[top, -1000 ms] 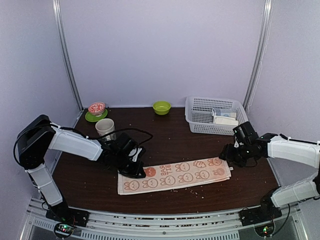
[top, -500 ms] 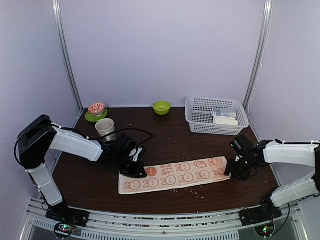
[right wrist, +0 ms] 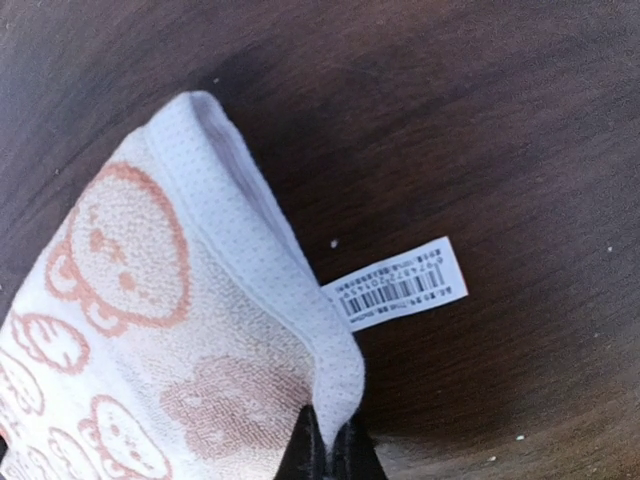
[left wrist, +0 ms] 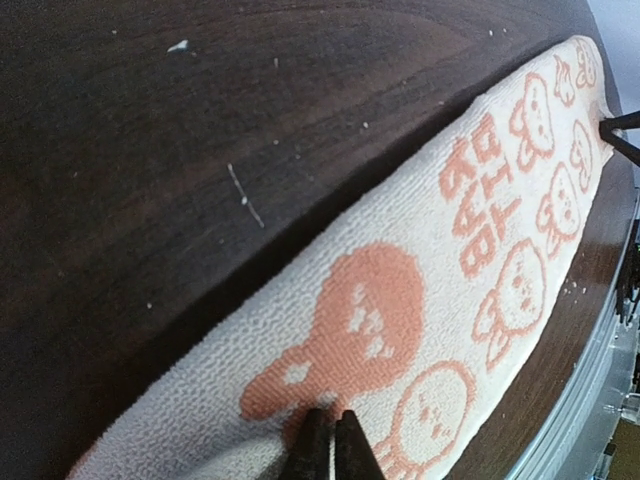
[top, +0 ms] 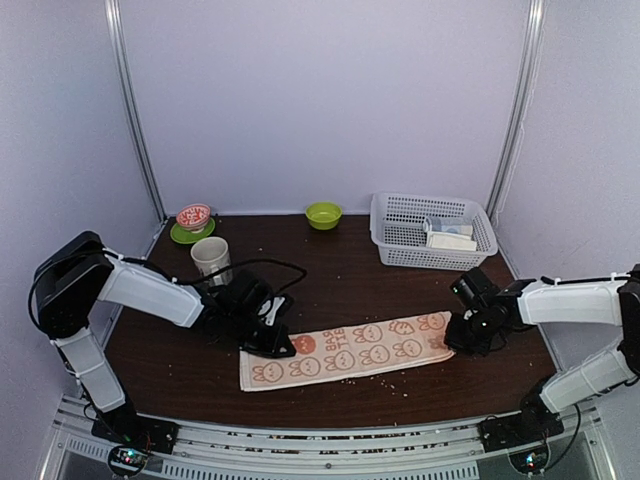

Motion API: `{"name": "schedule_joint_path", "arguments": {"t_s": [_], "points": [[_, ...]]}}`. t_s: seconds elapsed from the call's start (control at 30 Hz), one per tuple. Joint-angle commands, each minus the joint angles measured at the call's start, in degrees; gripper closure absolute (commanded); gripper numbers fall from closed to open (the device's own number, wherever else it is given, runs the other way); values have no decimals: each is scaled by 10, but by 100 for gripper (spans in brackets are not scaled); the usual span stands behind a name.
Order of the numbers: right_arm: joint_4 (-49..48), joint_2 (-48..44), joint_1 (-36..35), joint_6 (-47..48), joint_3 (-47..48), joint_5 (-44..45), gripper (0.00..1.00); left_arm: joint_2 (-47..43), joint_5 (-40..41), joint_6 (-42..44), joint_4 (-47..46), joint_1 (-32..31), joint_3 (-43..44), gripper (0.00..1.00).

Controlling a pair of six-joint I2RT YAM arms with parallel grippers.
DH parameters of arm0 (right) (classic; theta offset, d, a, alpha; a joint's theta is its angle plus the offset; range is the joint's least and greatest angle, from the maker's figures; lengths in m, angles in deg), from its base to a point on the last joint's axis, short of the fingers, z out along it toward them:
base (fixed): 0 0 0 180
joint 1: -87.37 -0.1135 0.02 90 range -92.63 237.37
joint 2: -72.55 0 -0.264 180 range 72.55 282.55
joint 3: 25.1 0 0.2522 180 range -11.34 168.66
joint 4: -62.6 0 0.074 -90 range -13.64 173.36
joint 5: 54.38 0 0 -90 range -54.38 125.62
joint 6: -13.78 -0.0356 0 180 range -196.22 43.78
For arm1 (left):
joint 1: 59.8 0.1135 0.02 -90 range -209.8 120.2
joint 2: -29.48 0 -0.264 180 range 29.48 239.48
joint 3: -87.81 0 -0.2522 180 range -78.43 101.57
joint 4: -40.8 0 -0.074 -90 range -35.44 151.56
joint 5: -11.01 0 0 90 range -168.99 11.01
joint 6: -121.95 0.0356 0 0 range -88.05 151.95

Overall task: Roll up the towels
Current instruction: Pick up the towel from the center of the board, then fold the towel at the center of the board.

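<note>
A long white towel (top: 345,354) printed with orange rabbits lies flat across the dark table. My left gripper (top: 280,347) is shut and presses its tips onto the towel's left part, beside an orange rabbit print (left wrist: 360,325). At the towel's right end my right gripper (top: 462,340) is shut on the hem (right wrist: 300,300), which is lifted into a small fold. A barcode label (right wrist: 397,284) sticks out from that hem onto the table. More folded towels (top: 448,238) lie in the basket.
A white mesh basket (top: 400,240) stands at the back right. A beige cup (top: 211,256), a red bowl on a green saucer (top: 192,220) and a green bowl (top: 323,214) stand along the back. The table's front edge (top: 330,420) lies close to the towel.
My right gripper came down from beside the towel's right end and shut on its hem. My left gripper stayed shut on the towel.
</note>
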Motion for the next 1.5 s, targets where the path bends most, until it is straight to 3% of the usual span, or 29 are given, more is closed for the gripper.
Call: {"name": "schedule_joint_path", "arguments": {"t_s": [0.0,0.3,0.47,0.6,0.8,1.03,1.47], "points": [[61,-8,-4,-22,-20,16,100,-19,-3,14,26,-2,-6,96],[178,-113,-3,56,130,173,100,-26,1,35,81,-2,65,93],[173,-133,-12,170,187,151,100,-34,10,44,116,-2,110,88],[137,-136,-72,210,200,130,100,-46,21,43,132,-2,111,88],[53,-70,-196,200,201,79,100,-92,38,24,133,-2,70,88],[-45,62,-292,201,236,15,100,-156,86,2,139,-2,9,88],[-57,178,-343,193,339,13,100,-207,114,-25,124,-2,-60,89]]}}
